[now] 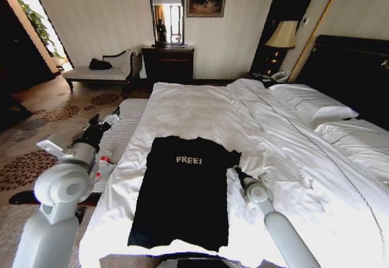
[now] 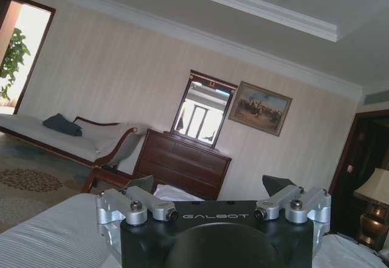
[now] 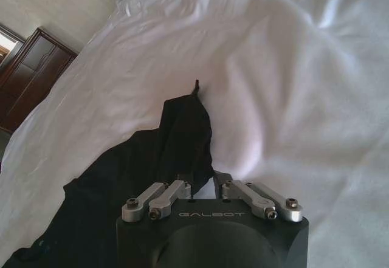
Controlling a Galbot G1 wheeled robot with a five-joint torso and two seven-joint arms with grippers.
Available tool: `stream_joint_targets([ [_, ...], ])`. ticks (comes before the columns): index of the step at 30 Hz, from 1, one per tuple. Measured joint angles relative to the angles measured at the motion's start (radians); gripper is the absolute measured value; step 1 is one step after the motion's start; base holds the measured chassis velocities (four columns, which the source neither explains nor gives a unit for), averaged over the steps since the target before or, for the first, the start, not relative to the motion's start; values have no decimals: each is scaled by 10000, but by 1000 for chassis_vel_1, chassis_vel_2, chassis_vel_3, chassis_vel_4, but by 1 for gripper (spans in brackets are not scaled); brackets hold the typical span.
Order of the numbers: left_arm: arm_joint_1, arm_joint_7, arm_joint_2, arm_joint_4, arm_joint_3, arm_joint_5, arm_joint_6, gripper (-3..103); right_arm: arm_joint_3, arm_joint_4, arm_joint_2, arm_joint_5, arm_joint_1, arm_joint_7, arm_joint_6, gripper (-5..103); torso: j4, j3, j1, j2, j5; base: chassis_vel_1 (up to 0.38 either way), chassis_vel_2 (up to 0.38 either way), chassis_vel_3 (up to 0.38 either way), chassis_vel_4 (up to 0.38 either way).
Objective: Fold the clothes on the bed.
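Our right gripper pinches the black T-shirt's sleeve narrowly; thin fabric may slip. Left gripper waits wide open.

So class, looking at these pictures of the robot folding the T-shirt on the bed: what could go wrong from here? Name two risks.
1. The right hand is closed on the T-shirt sleeve lying directly on the white duvet; it may pinch duvet fabric too and drag it along.
2. The left hand is open, raised beside the bed over the striped bench, away from the shirt. With one sleeve pulled alone, the shirt could bunch or fold crooked.
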Motion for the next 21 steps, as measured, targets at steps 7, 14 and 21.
stream_joint_targets([
  [7,126,12,-47,-85,20,101,-1,100,179,209,145,-286,-425,39,42,1,-2,0,-1,0,2,0,0,0,0],
  [14,173,17,-46,-96,11,108,-7,100,397,420,52,-288,-636,95,51,0,-1,0,0,0,1,0,0,0,0],
  [21,297,22,-72,-122,-28,134,-30,100,507,695,73,-358,-860,290,49,0,-1,0,0,-1,1,0,0,0,0],
])
